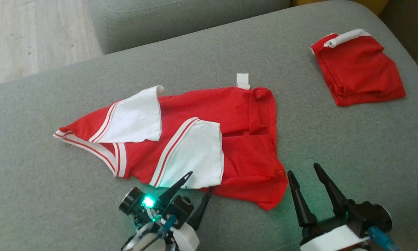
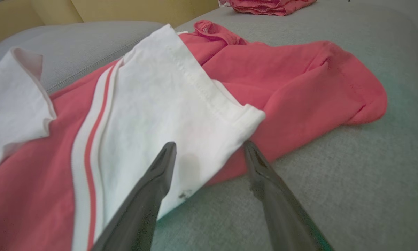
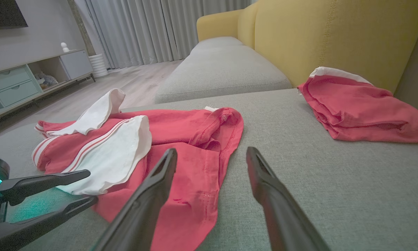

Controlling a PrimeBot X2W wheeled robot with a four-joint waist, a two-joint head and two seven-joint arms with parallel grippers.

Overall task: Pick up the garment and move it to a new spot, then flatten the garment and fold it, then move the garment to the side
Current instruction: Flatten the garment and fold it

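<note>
Garment (image 1: 244,115) lies rumpled on grey cushion (image 1: 38,195), left and right jaws spread wide.

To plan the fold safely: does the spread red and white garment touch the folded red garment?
Apart. The head view shows bare grey cushion between the spread garment and the folded garment; the right wrist view agrees.

Home living room: grey sofa cushion (image 3: 334,181) with yellow backrest (image 3: 334,35), pale curtains (image 3: 153,28), low TV cabinet (image 3: 28,83) with drawers, wood-look floor (image 3: 139,80).
</note>
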